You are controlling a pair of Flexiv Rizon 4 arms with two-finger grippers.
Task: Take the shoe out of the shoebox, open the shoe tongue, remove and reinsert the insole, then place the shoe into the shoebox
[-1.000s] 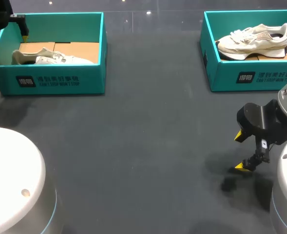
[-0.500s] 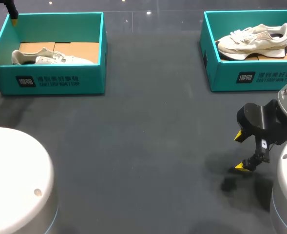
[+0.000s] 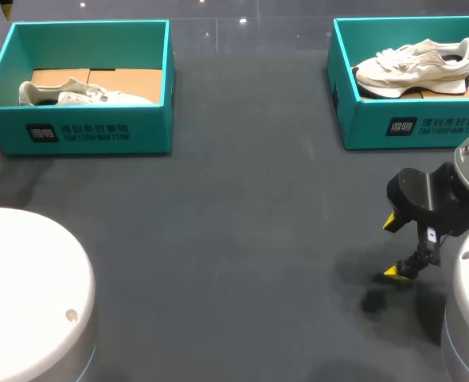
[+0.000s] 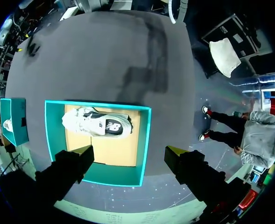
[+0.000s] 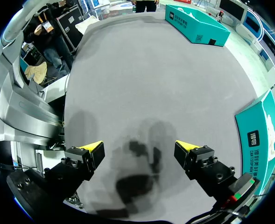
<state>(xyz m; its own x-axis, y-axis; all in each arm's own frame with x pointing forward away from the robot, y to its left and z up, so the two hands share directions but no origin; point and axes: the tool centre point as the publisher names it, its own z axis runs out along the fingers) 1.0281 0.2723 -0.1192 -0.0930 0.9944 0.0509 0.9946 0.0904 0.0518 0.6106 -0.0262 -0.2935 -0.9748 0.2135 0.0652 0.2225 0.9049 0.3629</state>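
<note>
Shoe (image 4: 97, 125) lies within shoebox (image 4: 114, 173) walls, left claw (image 4: 129, 152) spread wide above

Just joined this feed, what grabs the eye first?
Two teal boxes sit at the table's far side, left shoebox and right shoebox, each holding a pale shoe. The right gripper hangs open over bare table near the front right; the left gripper is open high above the left shoebox.

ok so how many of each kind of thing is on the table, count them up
teal shoeboxes: 2
white sneakers, one in each box: 2
total: 4
</note>
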